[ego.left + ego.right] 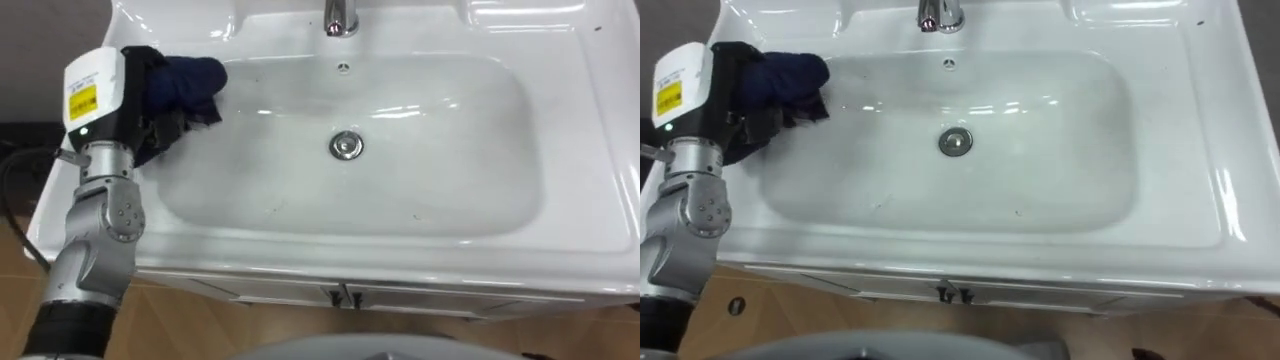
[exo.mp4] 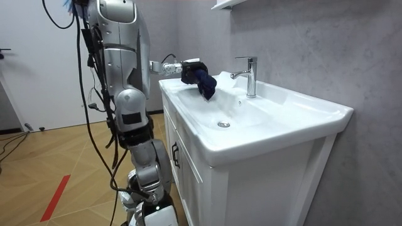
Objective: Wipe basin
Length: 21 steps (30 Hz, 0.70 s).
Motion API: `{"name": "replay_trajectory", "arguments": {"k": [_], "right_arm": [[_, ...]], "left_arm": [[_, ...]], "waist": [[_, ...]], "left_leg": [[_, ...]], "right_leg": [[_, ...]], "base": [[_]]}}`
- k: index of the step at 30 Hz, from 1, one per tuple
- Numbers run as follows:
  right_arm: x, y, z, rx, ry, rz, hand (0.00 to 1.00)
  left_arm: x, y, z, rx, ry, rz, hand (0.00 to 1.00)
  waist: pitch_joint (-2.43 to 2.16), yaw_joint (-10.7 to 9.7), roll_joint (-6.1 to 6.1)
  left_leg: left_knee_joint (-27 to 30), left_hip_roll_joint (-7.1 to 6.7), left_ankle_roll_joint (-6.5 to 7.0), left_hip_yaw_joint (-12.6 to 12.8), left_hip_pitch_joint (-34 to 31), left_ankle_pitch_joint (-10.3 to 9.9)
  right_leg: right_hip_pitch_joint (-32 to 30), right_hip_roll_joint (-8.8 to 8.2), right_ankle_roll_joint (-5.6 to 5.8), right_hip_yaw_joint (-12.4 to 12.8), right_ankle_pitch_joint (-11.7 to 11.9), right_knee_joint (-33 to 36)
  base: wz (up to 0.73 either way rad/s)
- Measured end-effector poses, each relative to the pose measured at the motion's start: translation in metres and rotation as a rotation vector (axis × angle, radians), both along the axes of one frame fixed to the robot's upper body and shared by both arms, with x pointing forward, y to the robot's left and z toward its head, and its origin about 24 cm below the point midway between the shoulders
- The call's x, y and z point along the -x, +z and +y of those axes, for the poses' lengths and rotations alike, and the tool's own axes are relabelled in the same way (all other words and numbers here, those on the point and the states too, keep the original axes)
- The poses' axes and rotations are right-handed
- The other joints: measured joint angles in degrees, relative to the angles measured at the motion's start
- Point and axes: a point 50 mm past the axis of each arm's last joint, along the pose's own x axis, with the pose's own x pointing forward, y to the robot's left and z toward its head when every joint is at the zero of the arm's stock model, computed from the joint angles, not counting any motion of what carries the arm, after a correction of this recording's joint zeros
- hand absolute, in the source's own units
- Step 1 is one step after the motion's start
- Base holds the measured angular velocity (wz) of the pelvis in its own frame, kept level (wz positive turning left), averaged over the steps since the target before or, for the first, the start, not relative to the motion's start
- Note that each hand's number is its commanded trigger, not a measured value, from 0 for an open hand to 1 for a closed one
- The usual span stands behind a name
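A white basin point(image 1: 520, 130) with a round metal drain point(image 1: 346, 146) lies in front of me, its chrome tap point(image 1: 340, 16) at the far edge. My left hand point(image 1: 150, 95) is shut on a dark blue cloth point(image 1: 190, 82) at the basin's left rim. The cloth bunches out of the hand and hangs over the inner left slope. In the room view the left hand point(image 2: 190, 66) holds the cloth point(image 2: 206, 83) just above the basin's left end, and I stand upright at the vanity's side.
White cabinet doors point(image 1: 345, 295) with small metal handles sit under the front rim. A wide flat ledge point(image 1: 600, 60) runs around the basin. Wooden floor point(image 2: 56, 163) surrounds the vanity; a grey wall point(image 2: 314, 44) stands behind the tap.
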Motion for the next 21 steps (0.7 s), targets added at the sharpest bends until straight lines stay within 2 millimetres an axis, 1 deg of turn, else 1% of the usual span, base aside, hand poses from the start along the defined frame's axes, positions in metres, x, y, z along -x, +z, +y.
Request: {"name": "replay_trajectory", "arguments": {"k": [2, 3, 8, 12, 17, 18, 19, 20, 21], "right_arm": [[0.000, 0.000, -0.001, 0.003, 0.000, 0.003, 0.00], [0.000, 0.001, -0.002, 0.003, -0.005, 0.002, 0.00], [0.000, 0.002, -0.004, 0.010, -0.011, -0.001, 0.00], [0.005, 0.002, -0.006, 0.013, -0.030, 0.005, 0.00], [0.010, 0.002, -0.006, 0.012, -0.041, 0.021, 0.00], [0.010, 0.002, -0.006, 0.012, -0.042, 0.021, 0.00], [0.011, 0.002, -0.006, 0.012, -0.043, 0.023, 0.00], [0.012, 0.002, -0.006, 0.012, -0.046, 0.031, 0.00], [0.012, 0.002, -0.006, 0.011, -0.048, 0.038, 0.00]], "left_arm": [[0.004, -0.008, 0.004, 0.003, 0.021, 0.036, 1.00], [0.006, -0.013, 0.006, 0.007, 0.035, 0.058, 1.00], [0.014, -0.021, 0.018, 0.030, 0.099, 0.081, 1.00], [0.016, -0.023, 0.023, 0.027, 0.124, 0.083, 1.00], [0.017, -0.021, 0.030, 0.023, 0.159, 0.065, 1.00], [0.018, -0.021, 0.031, 0.022, 0.162, 0.065, 0.86], [0.018, -0.021, 0.031, 0.023, 0.162, 0.065, 0.14], [0.018, -0.022, 0.031, 0.023, 0.163, 0.066, 0.00], [0.018, -0.022, 0.031, 0.023, 0.164, 0.069, 0.00]], "waist": [[0.09, 0.0, 0.19], [0.06, 0.1, 0.24], [0.06, 0.2, 0.27], [0.10, 0.5, 0.43], [0.10, 0.5, 0.66], [0.08, 0.6, 0.71], [0.09, 0.6, 0.72], [0.11, 0.5, 0.76], [0.11, 0.6, 0.77]], "left_leg": [[-0.7, -0.03, -0.07, 0.1, 1.1, 0.0], [-0.8, -0.05, -0.07, 0.0, 1.6, 0.1], [-1.1, -0.26, -0.07, -0.1, 1.8, 0.1], [-1.1, -0.48, -0.07, -0.2, 1.9, 0.1], [-1.0, -0.50, -0.07, -0.2, 1.9, 0.1], [-0.9, -0.50, -0.06, -0.2, 1.9, 0.1], [-0.8, -0.50, -0.07, -0.2, 1.8, 0.1], [-0.6, -0.50, -0.06, -0.3, 1.8, 0.1], [-0.4, -0.50, -0.07, -0.3, 1.8, 0.1]], "right_leg": [[0.7, 0.04, 0.00, 0.0, 0.0, -0.1], [1.0, 0.04, 0.00, 0.0, 0.0, -0.1], [1.2, -0.13, 0.01, 0.1, 0.0, -0.2], [1.6, -0.23, 0.43, 0.1, 0.2, -1.1], [1.6, -0.28, 0.50, 0.1, 0.3, -1.0], [1.6, -0.27, 0.51, 0.1, 0.3, -0.9], [1.6, -0.29, 0.51, 0.1, 0.3, -0.9], [1.6, -0.30, 0.53, 0.1, 0.3, -0.9], [1.5, -0.30, 0.54, 0.1, 0.3, -0.9]], "base": [[0.00], [0.00], [0.00], [0.01], [-0.01], [0.00], [0.04], [0.04], [0.04]]}}
